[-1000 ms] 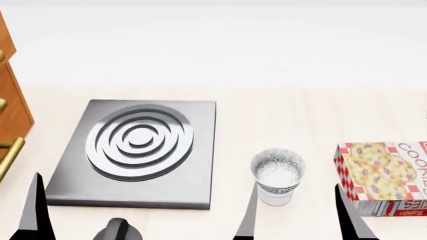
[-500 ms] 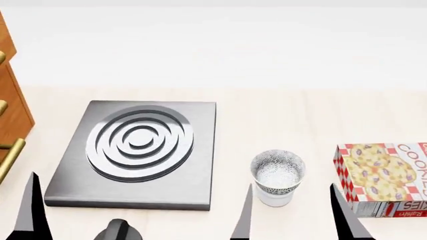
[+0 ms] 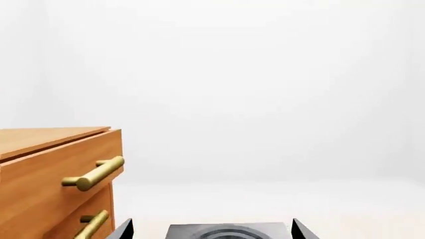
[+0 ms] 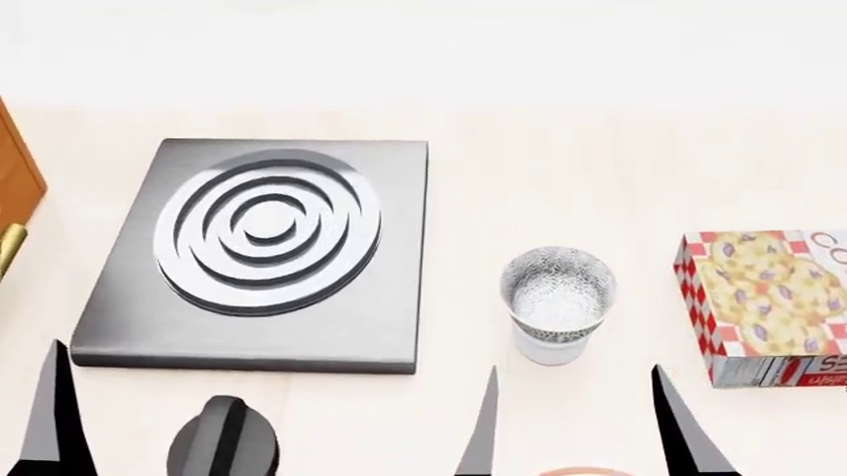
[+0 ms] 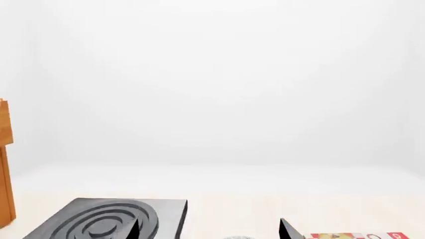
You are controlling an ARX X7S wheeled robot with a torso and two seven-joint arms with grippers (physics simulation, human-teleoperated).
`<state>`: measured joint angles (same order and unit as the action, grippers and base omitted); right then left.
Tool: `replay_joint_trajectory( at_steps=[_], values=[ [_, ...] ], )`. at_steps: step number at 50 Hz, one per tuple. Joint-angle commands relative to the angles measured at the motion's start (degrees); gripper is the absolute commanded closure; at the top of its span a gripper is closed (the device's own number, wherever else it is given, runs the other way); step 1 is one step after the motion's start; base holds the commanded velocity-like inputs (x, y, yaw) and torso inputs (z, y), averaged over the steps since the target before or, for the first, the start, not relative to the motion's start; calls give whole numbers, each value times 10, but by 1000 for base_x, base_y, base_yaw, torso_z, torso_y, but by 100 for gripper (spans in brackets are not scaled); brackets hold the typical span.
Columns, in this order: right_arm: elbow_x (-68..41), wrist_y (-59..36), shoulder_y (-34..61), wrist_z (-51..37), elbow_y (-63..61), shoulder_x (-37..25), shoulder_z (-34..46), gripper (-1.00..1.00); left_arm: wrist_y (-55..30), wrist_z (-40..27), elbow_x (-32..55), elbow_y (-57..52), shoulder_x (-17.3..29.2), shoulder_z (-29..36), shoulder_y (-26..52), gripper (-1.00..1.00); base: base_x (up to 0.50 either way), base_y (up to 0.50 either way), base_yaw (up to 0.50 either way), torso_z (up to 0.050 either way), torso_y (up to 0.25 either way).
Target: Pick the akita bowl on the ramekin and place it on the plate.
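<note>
Head view shows the speckled bowl sitting in the white cup, the two stacked upright on the pale wood-grain counter. The bowl is small, deep and round, grey-black and speckled outside, whitish and grainy inside; only the plain, smooth lower wall of the cup shows beneath it. Left of the stack lies a flat, square, dark-grey stove plate with raised silvery rings, and right of it a cardboard cookie box with a red-checked edge. A thin reddish arc at the lower edge may be the plate's rim; too little shows to tell. The right tool, its dark pointed fingers spread apart, hangs nearer the camera than the bowl, not touching it. The left tool is also spread apart, near a wooden drawer unit with brass handles.
</note>
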<state>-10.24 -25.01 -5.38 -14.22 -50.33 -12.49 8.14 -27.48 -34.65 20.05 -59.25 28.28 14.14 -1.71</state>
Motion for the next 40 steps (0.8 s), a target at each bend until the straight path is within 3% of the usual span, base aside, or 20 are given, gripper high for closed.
replay_joint_trajectory(
  at_steps=[1,18,19,29,32,36,40],
  values=[
    [-3,2,1,-4,3,-4,2,-100,7,-16,3,0,13,9,4,-100,0,0,0,0,-250],
    [-1,2,1,-12,3,-10,9,-100,29,-27,8,6,22,21,6,-100,0,0,0,-1,-250],
    [-1,4,0,-12,4,-11,10,-100,25,-29,51,10,16,2,6,-100,0,0,0,0,0],
    [-5,0,2,-17,0,-13,11,-100,-7,-59,58,7,15,4,22,-100,0,0,0,0,0],
    [-4,2,2,-18,1,-14,12,-100,-58,-80,66,1,17,15,43,-100,0,0,0,0,0],
    [-5,3,1,-19,1,-16,12,-100,1,-59,60,3,24,15,22,-100,0,0,0,0,0],
    [-8,5,1,-20,1,-17,10,-100,-7,-68,56,3,30,22,27,-100,0,0,0,0,0]
  ],
)
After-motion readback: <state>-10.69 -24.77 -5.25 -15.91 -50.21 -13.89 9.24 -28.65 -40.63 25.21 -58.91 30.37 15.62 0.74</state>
